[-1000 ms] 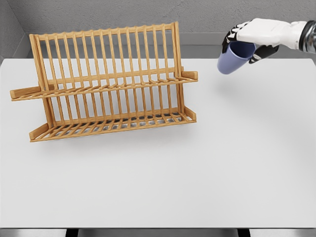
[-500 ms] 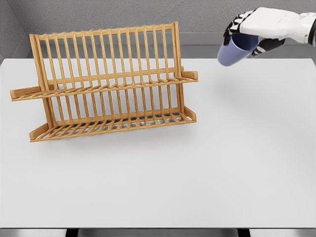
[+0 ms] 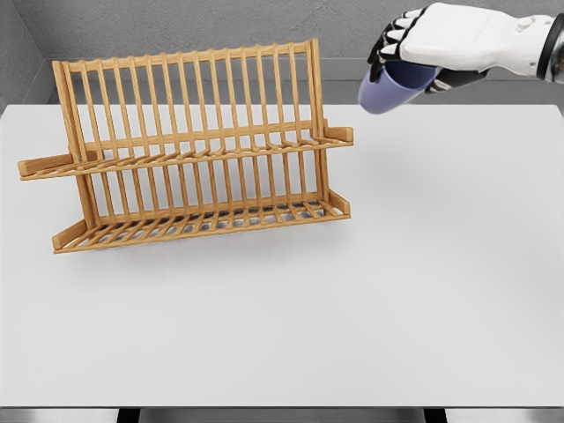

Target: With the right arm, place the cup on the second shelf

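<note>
My right hand (image 3: 414,53) comes in from the upper right and is shut on a pale blue cup (image 3: 388,88). The cup is tilted, its closed base pointing down-left, and it hangs well above the table. A wooden two-tier dish rack (image 3: 189,145) stands on the left half of the white table (image 3: 352,300). Its upper shelf (image 3: 203,152) runs at mid height, and the lower shelf (image 3: 203,220) lies near the table. The cup is to the right of the rack's top corner, apart from it. My left arm does not show.
The grey back wall rises behind the table's far edge. The table's front edge runs along the bottom of the view.
My right hand has carried the cup up and to the left, closer to the rack's upper right corner. The rack has not moved.
</note>
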### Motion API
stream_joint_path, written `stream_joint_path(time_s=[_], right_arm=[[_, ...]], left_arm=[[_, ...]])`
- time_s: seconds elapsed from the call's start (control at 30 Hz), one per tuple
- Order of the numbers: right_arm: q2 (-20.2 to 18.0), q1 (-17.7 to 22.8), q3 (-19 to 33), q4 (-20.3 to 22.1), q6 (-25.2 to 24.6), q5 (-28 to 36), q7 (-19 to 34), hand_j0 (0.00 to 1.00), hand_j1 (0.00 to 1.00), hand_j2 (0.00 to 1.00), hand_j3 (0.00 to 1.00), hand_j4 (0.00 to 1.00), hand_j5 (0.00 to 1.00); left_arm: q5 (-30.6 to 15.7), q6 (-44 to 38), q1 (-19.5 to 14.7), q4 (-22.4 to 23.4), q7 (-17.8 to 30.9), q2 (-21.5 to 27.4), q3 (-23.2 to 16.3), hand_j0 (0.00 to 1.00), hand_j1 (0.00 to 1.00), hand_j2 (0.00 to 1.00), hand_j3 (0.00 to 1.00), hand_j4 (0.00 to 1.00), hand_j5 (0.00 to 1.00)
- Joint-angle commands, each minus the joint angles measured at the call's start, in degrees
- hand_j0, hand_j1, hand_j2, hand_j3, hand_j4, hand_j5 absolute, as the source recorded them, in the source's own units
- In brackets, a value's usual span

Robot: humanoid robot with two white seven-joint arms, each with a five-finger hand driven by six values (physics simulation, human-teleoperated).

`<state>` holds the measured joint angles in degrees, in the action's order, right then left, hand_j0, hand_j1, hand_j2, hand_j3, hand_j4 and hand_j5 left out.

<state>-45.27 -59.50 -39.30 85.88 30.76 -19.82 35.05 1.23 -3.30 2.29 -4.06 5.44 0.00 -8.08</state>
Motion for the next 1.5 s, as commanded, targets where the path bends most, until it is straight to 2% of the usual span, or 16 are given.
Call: stream_joint_path(time_s=[0.0,0.73,1.13,1.2,1.47], right_arm=[[0.0,0.0,0.5,2.0,-0.2,0.2,0.0,0.62,0.62,0.62,0.62,0.62,0.62],[0.5,0.9,-0.2,14.0,-0.3,0.3,0.0,0.62,0.62,0.62,0.62,0.62,0.62],[1.1,3.7,-0.8,13.6,-1.1,0.1,0.0,0.61,0.61,0.61,0.61,0.61,0.61],[1.4,3.6,-1.7,13.6,-3.6,0.0,0.0,0.61,0.61,0.61,0.61,0.61,0.61],[2.7,3.3,-3.3,13.4,-5.5,-0.8,0.0,0.64,0.64,0.64,0.64,0.64,0.64]], left_arm=[[0.0,0.0,0.0,0.0,0.0,0.0,0.0,1.0,1.0,1.0,1.0,1.0,1.0],[0.0,0.0,0.0,0.0,0.0,0.0,0.0,1.0,1.0,1.0,1.0,1.0,1.0],[0.0,0.0,0.0,0.0,0.0,0.0,0.0,1.0,1.0,1.0,1.0,1.0,1.0],[0.0,0.0,0.0,0.0,0.0,0.0,0.0,1.0,1.0,1.0,1.0,1.0,1.0],[0.0,0.0,0.0,0.0,0.0,0.0,0.0,1.0,1.0,1.0,1.0,1.0,1.0]])
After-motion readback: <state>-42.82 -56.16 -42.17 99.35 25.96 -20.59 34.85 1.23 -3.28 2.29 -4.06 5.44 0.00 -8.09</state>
